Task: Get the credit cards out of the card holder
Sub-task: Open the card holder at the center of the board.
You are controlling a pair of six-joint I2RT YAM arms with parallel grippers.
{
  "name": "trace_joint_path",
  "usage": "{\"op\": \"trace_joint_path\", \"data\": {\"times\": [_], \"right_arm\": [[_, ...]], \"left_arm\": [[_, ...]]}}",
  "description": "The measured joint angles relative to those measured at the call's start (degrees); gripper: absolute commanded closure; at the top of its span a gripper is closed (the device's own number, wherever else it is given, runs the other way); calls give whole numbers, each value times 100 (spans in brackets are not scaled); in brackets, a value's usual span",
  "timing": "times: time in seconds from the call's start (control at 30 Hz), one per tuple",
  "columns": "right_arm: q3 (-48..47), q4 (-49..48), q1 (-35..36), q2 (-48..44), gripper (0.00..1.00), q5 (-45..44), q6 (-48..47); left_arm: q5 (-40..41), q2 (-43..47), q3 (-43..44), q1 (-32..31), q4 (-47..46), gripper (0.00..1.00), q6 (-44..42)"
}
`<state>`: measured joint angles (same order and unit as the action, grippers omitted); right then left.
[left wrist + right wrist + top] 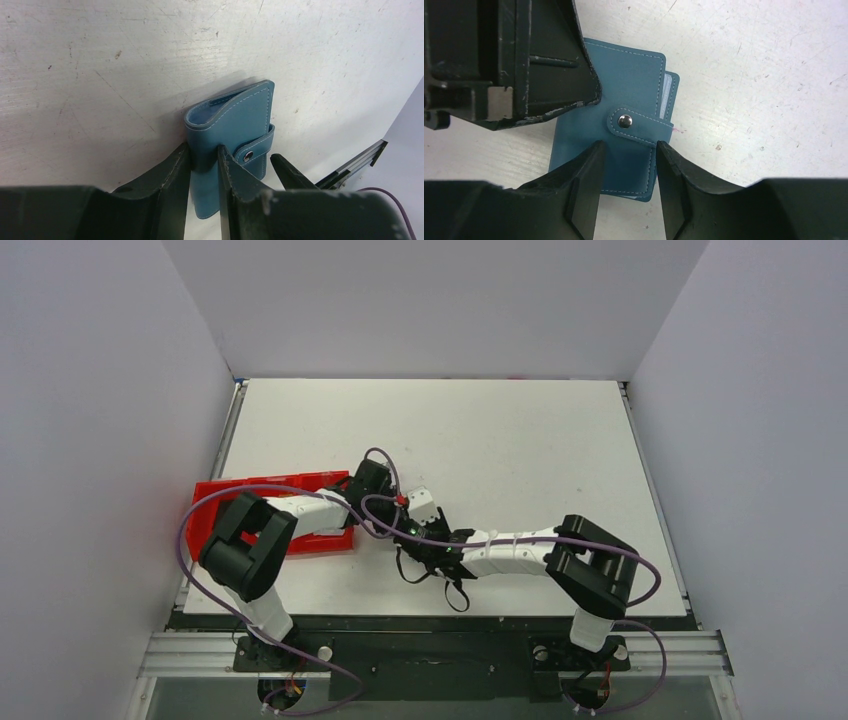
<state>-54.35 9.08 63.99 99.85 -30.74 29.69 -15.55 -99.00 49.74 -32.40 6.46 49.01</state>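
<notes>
The blue card holder (629, 85) is held tilted up at the white table with its strap snapped shut on a metal stud (625, 120). A pale edge of the credit cards (668, 92) peeks from its open side; the rest is hidden inside. My left gripper (204, 155) is shut on the holder (235, 120) at its folded edge, one finger on each side. My right gripper (629, 150) is open, with its fingers over the holder's lower part just below the strap. In the top view both grippers (425, 528) meet at the table's near middle, hiding the holder.
A red tray (212, 508) sits at the table's left edge, partly under the left arm. White walls enclose the table on three sides. One right-gripper fingertip (285, 167) shows just right of the holder in the left wrist view.
</notes>
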Motion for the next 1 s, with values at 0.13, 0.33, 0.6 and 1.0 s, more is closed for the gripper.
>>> {"op": "trace_joint_path", "data": {"times": [0.13, 0.33, 0.6, 1.0], "right_arm": [[-101, 0, 37, 114, 61, -160, -85], [-219, -7, 61, 262, 62, -365, -118], [-363, -157, 33, 476, 78, -457, -52], [-166, -413, -326, 284, 100, 85, 271]], "left_arm": [[-83, -24, 2, 35, -15, 100, -22], [-146, -46, 2, 61, -26, 100, -31], [-190, -61, 2, 81, -33, 100, -37], [-205, -83, 17, 96, -28, 100, -35]]}}
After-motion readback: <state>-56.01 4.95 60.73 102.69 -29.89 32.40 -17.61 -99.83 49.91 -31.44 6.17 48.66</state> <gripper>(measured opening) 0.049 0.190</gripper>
